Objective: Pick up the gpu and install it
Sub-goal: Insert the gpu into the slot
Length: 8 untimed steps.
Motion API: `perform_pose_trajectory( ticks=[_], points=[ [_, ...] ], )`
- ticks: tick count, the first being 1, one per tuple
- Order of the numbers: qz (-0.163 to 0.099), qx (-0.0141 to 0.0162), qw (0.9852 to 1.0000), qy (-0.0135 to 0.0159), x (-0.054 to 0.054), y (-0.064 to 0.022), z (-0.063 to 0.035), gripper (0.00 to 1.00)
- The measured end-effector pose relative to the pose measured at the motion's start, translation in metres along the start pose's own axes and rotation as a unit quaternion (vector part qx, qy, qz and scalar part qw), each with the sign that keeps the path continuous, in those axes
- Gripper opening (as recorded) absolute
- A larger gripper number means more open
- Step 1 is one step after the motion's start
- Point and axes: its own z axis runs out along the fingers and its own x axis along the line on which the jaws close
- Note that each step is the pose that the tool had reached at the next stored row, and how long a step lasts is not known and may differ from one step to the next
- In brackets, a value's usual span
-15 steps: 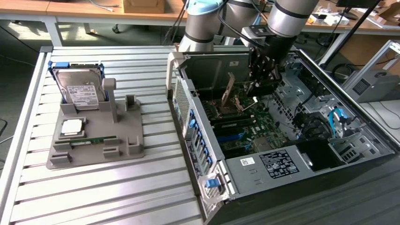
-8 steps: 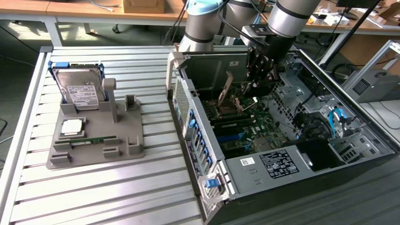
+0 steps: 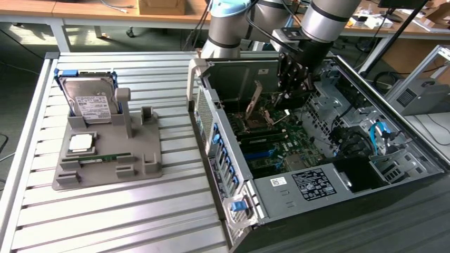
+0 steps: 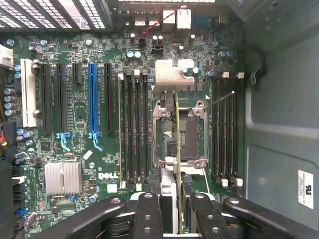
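Note:
My gripper (image 3: 287,95) hangs inside the open computer case (image 3: 232,174), above the motherboard (image 3: 274,147). In the wrist view the gripper (image 4: 177,198) is shut on the gpu (image 4: 177,149), a thin card seen edge-on that runs out from between the two black fingers (image 4: 148,209). The card's silvery bracket (image 4: 172,75) is at its far end. The gpu is held in the air over the CPU socket (image 4: 192,139), between two banks of memory slots. The long blue expansion slot (image 4: 92,99) and black slots beside it lie off to one side, apart from the card.
On the slatted table at the exterior view's left stands a grey holder (image 3: 105,168) with a silver hard drive (image 3: 91,103), a processor chip (image 3: 81,141) and a green memory stick (image 3: 98,157). Case walls, a drive cage (image 3: 351,105) and cables surround the board.

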Motion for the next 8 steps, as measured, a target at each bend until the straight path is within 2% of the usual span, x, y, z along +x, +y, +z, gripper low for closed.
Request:
perform_pose_trajectory(
  ticks=[8],
  points=[
    [0.0,0.0,1.0,0.0001,0.0018,0.0,0.0,0.27]
  ],
)
